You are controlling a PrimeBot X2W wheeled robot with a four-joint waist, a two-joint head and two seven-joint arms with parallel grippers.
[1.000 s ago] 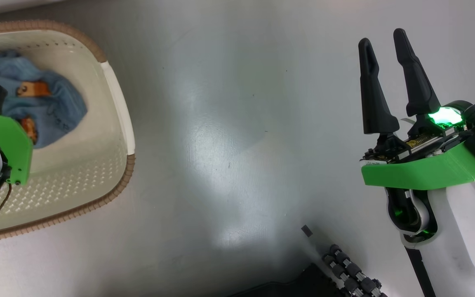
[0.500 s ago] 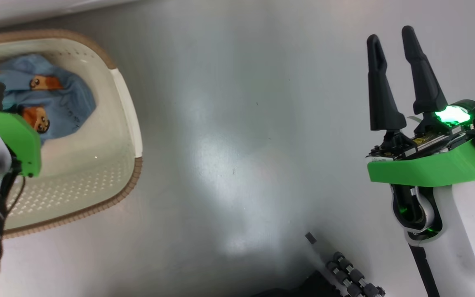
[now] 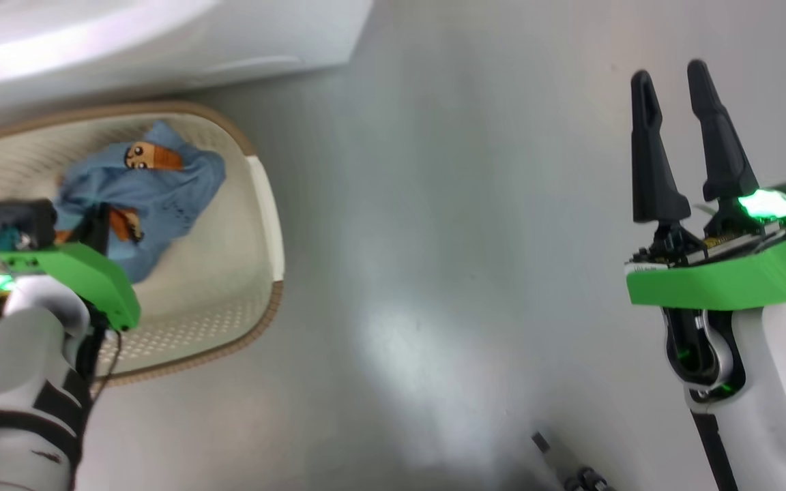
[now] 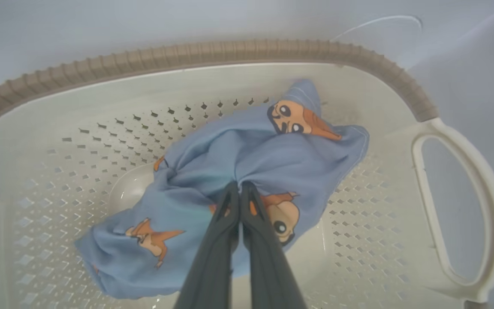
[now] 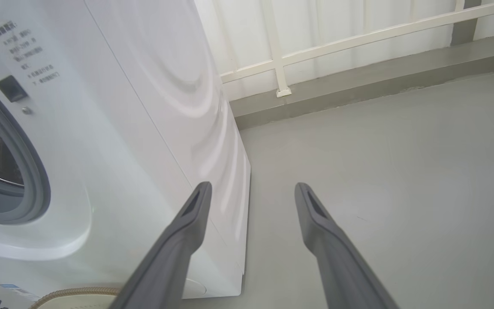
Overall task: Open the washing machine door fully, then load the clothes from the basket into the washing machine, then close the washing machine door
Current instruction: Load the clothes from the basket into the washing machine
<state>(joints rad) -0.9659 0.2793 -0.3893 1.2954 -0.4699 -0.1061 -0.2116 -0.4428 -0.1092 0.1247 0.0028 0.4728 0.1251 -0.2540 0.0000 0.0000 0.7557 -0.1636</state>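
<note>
Clothes (image 4: 272,159): the blue bear-print piece is lying bunched in the basket (image 4: 457,206), which is standing on the floor (image 3: 434,239) just beside the washer (image 5: 144,128) front. My left claw (image 4: 239,185) is pinching a small fold near the middle of the cloth. My right claw (image 5: 252,185) is hanging spread and empty over bare floor, off the washer's corner.

Risks. I am gripping only a thin gather, so I am judging that the cloth could be slipping free on the lift. Both ends are lying loose around the pinch. They could be dragging over the rim (image 4: 101,64) and shifting or tipping the light basket, or catching on the gasket (image 5: 37,171) at the drum mouth. I cannot tell whether a second piece is lying underneath; if one is, I would be needing another trip.

Writing. Several lines of small grey print (image 5: 24,47) are showing on the washer front above a dark square (image 5: 11,88), but they are too small to read. A sliver of blue label (image 5: 15,286) is showing low on the front, also unreadable. I am finding no brand name. The cloth is carrying bears (image 4: 292,118) and some small, unreadable lettering.
</note>
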